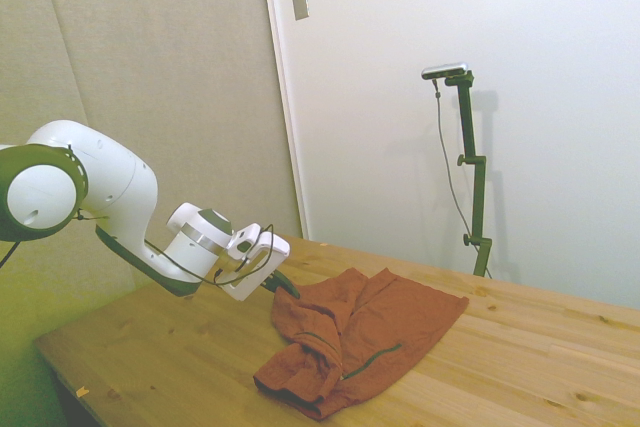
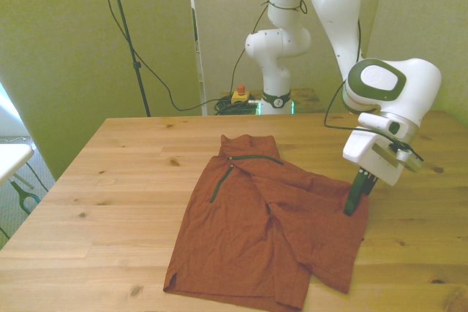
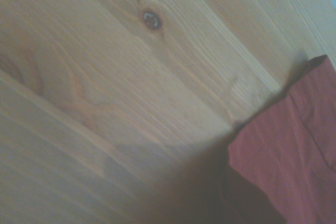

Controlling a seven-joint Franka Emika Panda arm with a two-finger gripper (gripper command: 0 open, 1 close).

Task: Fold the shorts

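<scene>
The shorts (image 2: 267, 228) are lying spread out on the wooden table (image 2: 110, 180), a bit wrinkled. In the front view they are sitting near the middle of the table and reaching down toward 6 o'clock. Their long way is running from about 12 o'clock to about 6 o'clock, leaning a little toward 7. The narrow end with the short dark zipper line (image 2: 219, 180) is pointing to 12 o'clock, and the wide end is lying at the near edge. One flap is folding over the middle, so the cloth is lying double there.

The gripper (image 2: 357, 195) is sitting at 3 o'clock from the shorts, tilting down, with its dark tips touching the cloth's edge. I cannot tell if the fingers are open or closed.

In the wrist view, a corner of the shorts (image 3: 283, 156) is showing beside bare wood with a dark knot (image 3: 151, 19).
</scene>
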